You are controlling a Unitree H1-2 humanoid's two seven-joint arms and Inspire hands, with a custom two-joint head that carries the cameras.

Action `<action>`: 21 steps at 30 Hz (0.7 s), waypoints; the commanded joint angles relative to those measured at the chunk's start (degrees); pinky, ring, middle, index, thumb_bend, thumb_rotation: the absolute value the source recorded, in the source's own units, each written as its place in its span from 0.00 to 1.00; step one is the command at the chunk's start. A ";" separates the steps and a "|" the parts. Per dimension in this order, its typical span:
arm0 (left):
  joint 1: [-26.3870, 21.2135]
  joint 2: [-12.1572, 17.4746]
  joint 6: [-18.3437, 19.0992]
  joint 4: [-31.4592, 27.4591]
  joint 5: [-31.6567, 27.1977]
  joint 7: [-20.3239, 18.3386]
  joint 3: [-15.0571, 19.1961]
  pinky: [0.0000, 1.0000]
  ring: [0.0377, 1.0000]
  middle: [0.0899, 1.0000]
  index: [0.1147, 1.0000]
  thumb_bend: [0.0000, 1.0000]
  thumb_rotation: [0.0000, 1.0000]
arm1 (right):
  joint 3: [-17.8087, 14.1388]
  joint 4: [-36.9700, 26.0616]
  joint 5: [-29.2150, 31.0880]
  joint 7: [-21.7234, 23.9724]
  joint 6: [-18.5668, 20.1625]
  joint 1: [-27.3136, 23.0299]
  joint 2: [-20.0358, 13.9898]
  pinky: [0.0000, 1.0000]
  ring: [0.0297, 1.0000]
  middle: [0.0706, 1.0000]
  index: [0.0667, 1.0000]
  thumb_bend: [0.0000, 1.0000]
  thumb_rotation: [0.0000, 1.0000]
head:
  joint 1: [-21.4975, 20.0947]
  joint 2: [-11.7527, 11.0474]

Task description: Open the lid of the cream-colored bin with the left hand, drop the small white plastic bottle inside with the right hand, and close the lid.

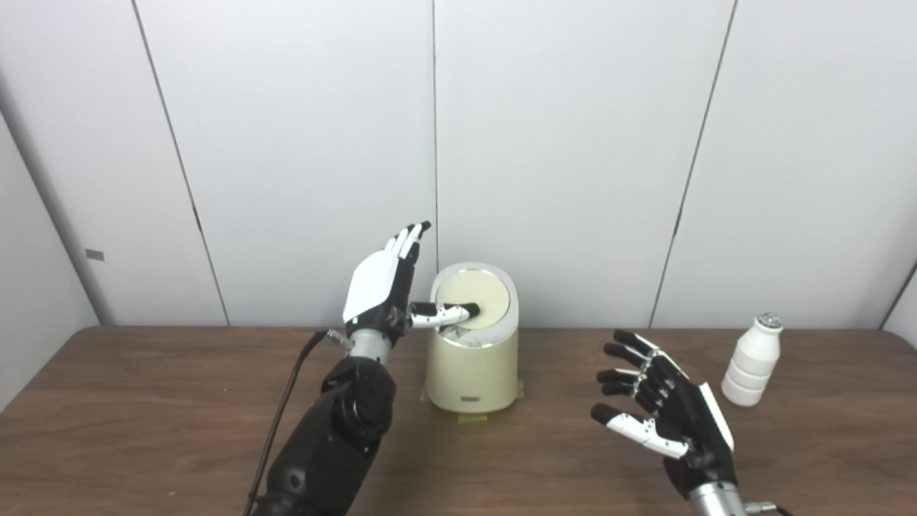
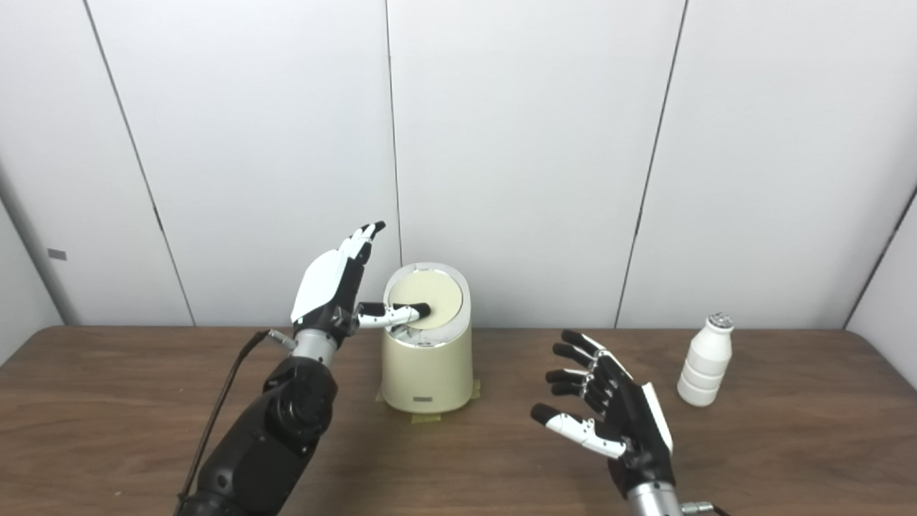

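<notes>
1. Table: brown wood-grain top, runs full width; white panelled wall behind it.
2. Left arm: black, comes up from bottom-left, w/ a black cable running alongside it.
3. Bin: cream-coloured, round, stands upright near table centre, towards the back edge. Yellowish tape tabs show at its base. Small plate on the front, low down; text too small to read.
4. Lid: cream disc set in a pale rim on top of bin, tilted, flush with the rim, closed, so no gap shows at the front.
5. Left hand: raised just left of bin, palm side facing the bin, fingers straight, together, pointing up. Thumb sticks out sideways, tip pressing on the lid's front-left part. Holds nothing.
6. Right hand: over the table, front-right of bin, well apart from it. Fingers spread wide, slightly curled, empty. Doesn't touch the table.
7. Bottle: small, white, ribbed body, silvery cap. Stands upright on table at far right, beyond and right of right hand, not touched.
</notes>
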 commanded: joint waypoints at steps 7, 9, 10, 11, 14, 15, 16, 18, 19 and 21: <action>-3.88 1.74 3.93 -1.32 2.77 -3.06 -2.56 0.96 1.00 1.00 1.00 0.87 0.09 | -0.34 -2.78 -0.48 -0.78 -0.27 -1.41 0.13 0.65 0.65 0.76 0.77 0.87 0.23 | -0.03 0.35; -4.14 2.20 5.86 -1.97 3.82 -4.38 -3.70 0.96 1.00 1.00 1.00 0.87 0.08 | -0.31 -2.71 -0.73 -0.82 -0.38 -1.46 0.13 0.64 0.65 0.76 0.78 0.87 0.23 | -0.08 0.42; -4.32 2.58 6.92 -2.38 4.80 -5.10 -4.60 0.97 1.00 1.00 1.00 0.88 0.08 | -0.29 -2.66 -0.83 -0.83 -0.50 -1.50 0.14 0.63 0.65 0.76 0.78 0.86 0.24 | -0.08 0.45; -4.44 2.86 7.71 -2.69 5.47 -5.59 -5.26 0.96 1.00 1.00 1.00 0.89 0.09 | -0.28 -2.63 -0.90 -0.84 -0.56 -1.52 0.16 0.62 0.64 0.76 0.78 0.86 0.23 | -0.08 0.47; -4.84 4.08 9.42 -3.51 8.24 -7.26 -7.83 0.94 1.00 1.00 1.00 0.91 0.10 | -0.43 -2.60 -0.12 -0.62 -0.56 -1.59 0.40 0.61 0.63 0.76 0.77 0.85 0.21 | -0.06 0.51; -4.94 4.44 9.87 -3.63 9.09 -7.72 -8.61 0.94 1.00 1.00 1.00 0.92 0.10 | -0.46 -2.70 0.08 -0.58 -0.43 -1.58 0.49 0.61 0.62 0.76 0.77 0.85 0.20 | -0.10 0.55; -4.99 4.64 10.16 -3.70 9.59 -7.99 -9.04 0.94 1.00 1.00 1.00 0.93 0.11 | -0.46 -2.78 0.17 -0.57 -0.32 -1.58 0.55 0.61 0.62 0.76 0.77 0.85 0.20 | -0.10 0.55; -5.17 5.52 10.92 -3.95 11.57 -9.46 -10.85 0.93 1.00 1.00 1.00 0.94 0.11 | -0.50 -2.42 0.28 -0.51 -0.70 -1.61 0.54 0.60 0.62 0.76 0.78 0.85 0.20 | -0.16 0.55; -5.25 5.97 11.25 -4.01 12.66 -10.03 -11.80 0.93 1.00 1.00 1.00 0.95 0.10 | -0.44 -2.55 -0.04 -0.67 -0.64 -1.60 0.56 0.59 0.62 0.76 0.78 0.85 0.20 | -0.13 0.54; -5.27 6.58 11.76 -4.30 13.71 -11.01 -12.96 0.91 1.00 1.00 1.00 0.96 0.09 | -0.34 -3.06 -0.25 -0.81 -0.29 -1.55 0.68 0.60 0.62 0.76 0.77 0.85 0.20 | -0.12 0.52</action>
